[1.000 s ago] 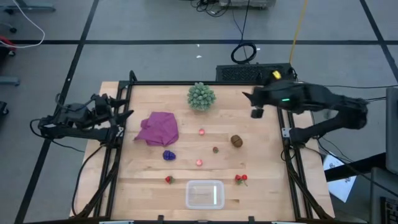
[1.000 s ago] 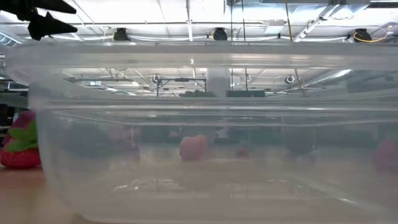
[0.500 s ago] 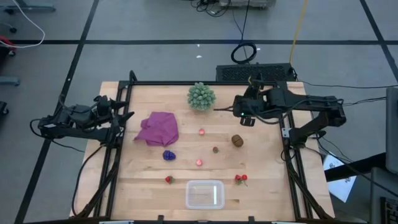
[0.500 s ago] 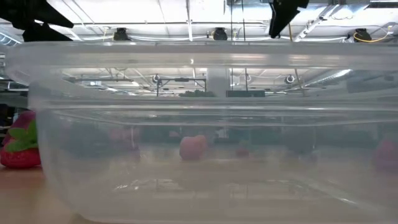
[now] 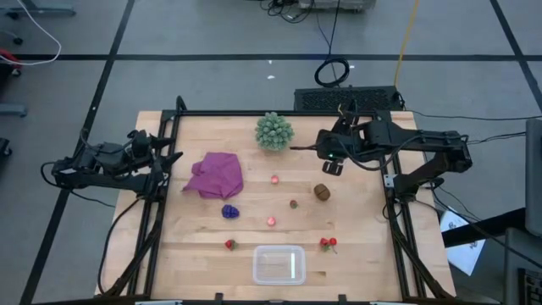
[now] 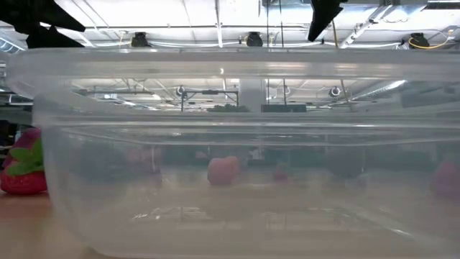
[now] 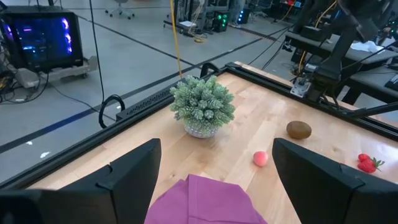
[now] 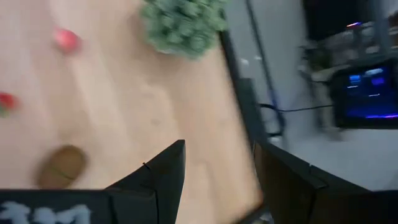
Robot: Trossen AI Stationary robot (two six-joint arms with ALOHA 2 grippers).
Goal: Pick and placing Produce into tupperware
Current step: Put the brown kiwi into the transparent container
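From the high view you see the whole desk [image 5: 356,263]: the tupperware [image 5: 279,264] sits empty at the near edge, middle, its long axis running left to right. The low view shows what the high view cannot: you look through the clear wall of the tub, and a red strawberry [image 6: 21,173] stands just beside it on the left.

The brown kiwi [image 5: 322,191] lies right of centre, its long axis slightly tilted. The purple grape cluster [image 5: 229,211] lies near the magenta cloth [image 5: 216,174]. Small berries are spread between them: a pink one [image 5: 274,180], another pink one [image 5: 271,221], and a red pair [image 5: 329,244] right of the tub.

The right arm reaches from the right side over the far right part of the desk; the right tool [image 5: 332,166] hangs above the kiwi's far side, fingers apart and holding nothing, as the right wrist view shows. The left tool [image 5: 161,161] waits at the left edge, also spread open and empty, facing the green bushy ball [image 7: 203,107].
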